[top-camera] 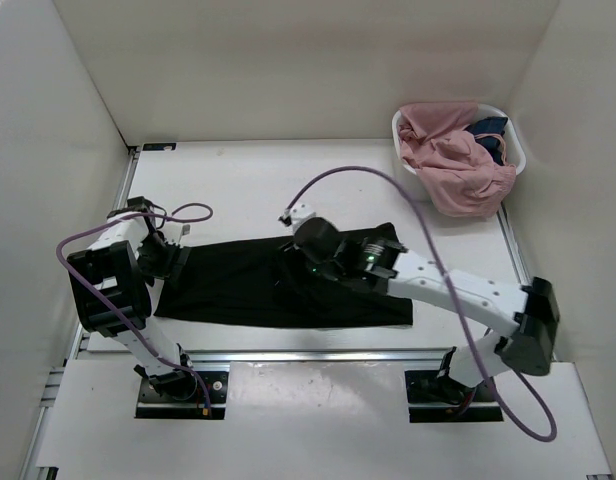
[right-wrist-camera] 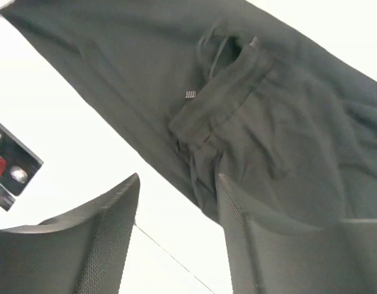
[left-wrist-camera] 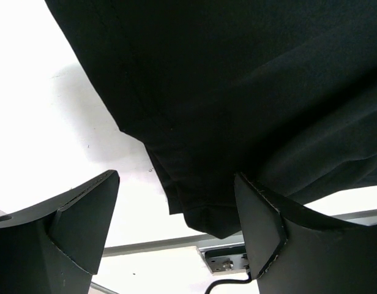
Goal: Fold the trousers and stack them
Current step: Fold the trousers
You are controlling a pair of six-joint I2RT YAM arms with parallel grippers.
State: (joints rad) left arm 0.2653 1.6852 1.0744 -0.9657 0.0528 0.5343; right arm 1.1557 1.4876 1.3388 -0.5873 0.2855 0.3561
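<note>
Currently the trousers [top-camera: 248,285] lie flat on the white table [top-camera: 248,180] as one long black strip, going from left to right in front of both arms. The left gripper [left-wrist-camera: 176,177] is at the left end of this strip. Its fingers [left-wrist-camera: 84,214] stand wide apart, and a corner of the black cloth lies between them, but they do not press it. The right gripper [right-wrist-camera: 177,179] is well above the middle part, near the waistband [right-wrist-camera: 207,116] with its thin cord. Its fingers [right-wrist-camera: 109,233] are also apart and hold nothing; one is over the bare table, the other over the cloth. At the far right corner stands a white basket [top-camera: 518,150] with a pink garment [top-camera: 453,165] and a dark blue cloth [top-camera: 488,130] inside.
</note>
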